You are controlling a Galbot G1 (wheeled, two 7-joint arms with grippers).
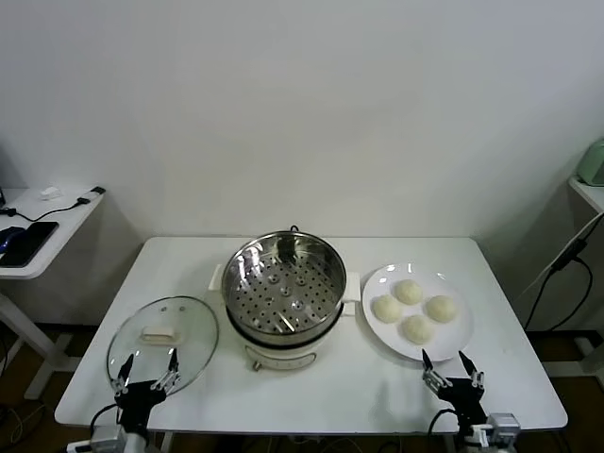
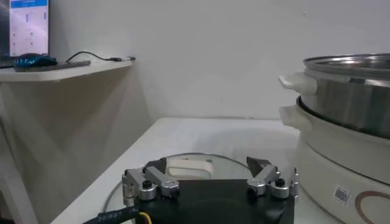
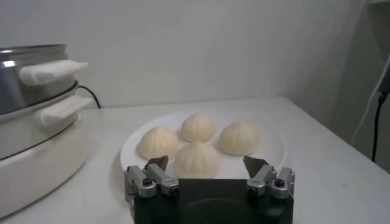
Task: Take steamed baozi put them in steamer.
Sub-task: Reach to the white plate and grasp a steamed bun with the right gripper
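At the near edge of the white surface (image 1: pixel 311 387), the right end effector (image 1: pixel 451 364) hovers with its jaws spread wide and empty, just short of the white plate (image 1: pixel 451 338) carrying four steamed baozi (image 1: pixel 413 304) (clustered, seemingly touching). Opposite, the left end effector (image 1: pixel 145 368) hangs equally wide apart and empty at the glass lid (image 1: pixel 193 316) lying flat. Between lid and plate stands the steamer (image 1: pixel 284 283), its perforated tray bare.

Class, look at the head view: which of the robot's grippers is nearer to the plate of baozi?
Right. The right gripper sits open at the table's front edge, just before the plate of baozi. The left gripper is beyond the steamer, by the glass lid.
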